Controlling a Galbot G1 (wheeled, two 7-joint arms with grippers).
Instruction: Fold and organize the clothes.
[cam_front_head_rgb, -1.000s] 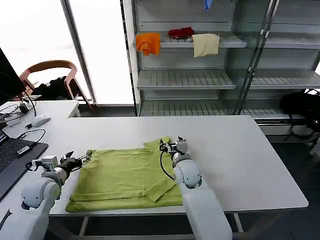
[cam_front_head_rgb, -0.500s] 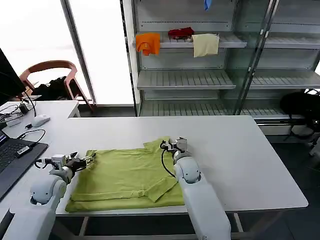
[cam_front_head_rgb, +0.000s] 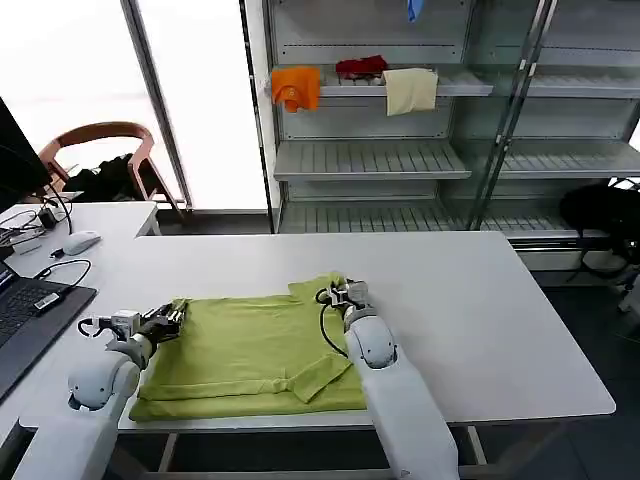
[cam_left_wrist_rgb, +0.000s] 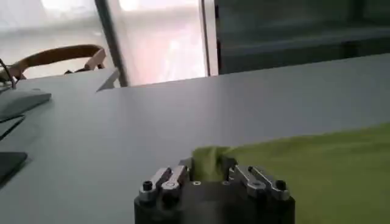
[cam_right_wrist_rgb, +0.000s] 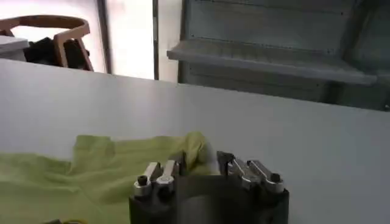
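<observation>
The clothes are one lime yellow-green T-shirt (cam_front_head_rgb: 250, 350), lying partly folded on the white table (cam_front_head_rgb: 480, 320) near its front edge, with one sleeve turned in over the body. My left gripper (cam_front_head_rgb: 172, 319) is at the shirt's far left corner. In the left wrist view the left gripper (cam_left_wrist_rgb: 207, 167) is shut on a raised fold of the T-shirt (cam_left_wrist_rgb: 317, 164). My right gripper (cam_front_head_rgb: 333, 293) is at the far right corner. In the right wrist view the right gripper (cam_right_wrist_rgb: 200, 161) pinches a bunched bit of the T-shirt (cam_right_wrist_rgb: 91, 170).
A laptop (cam_front_head_rgb: 20, 310), cables and a mouse (cam_front_head_rgb: 80, 241) lie at the table's left end. A wooden chair (cam_front_head_rgb: 105, 150) stands behind. The shelf beyond holds orange (cam_front_head_rgb: 296, 87), red (cam_front_head_rgb: 362, 66) and cream (cam_front_head_rgb: 411, 89) cloths. The table's right half is bare.
The left arm has come in toward the shirt's left corner and its fingers have drawn together. The right gripper has shifted slightly left. The shirt lies much as before.
</observation>
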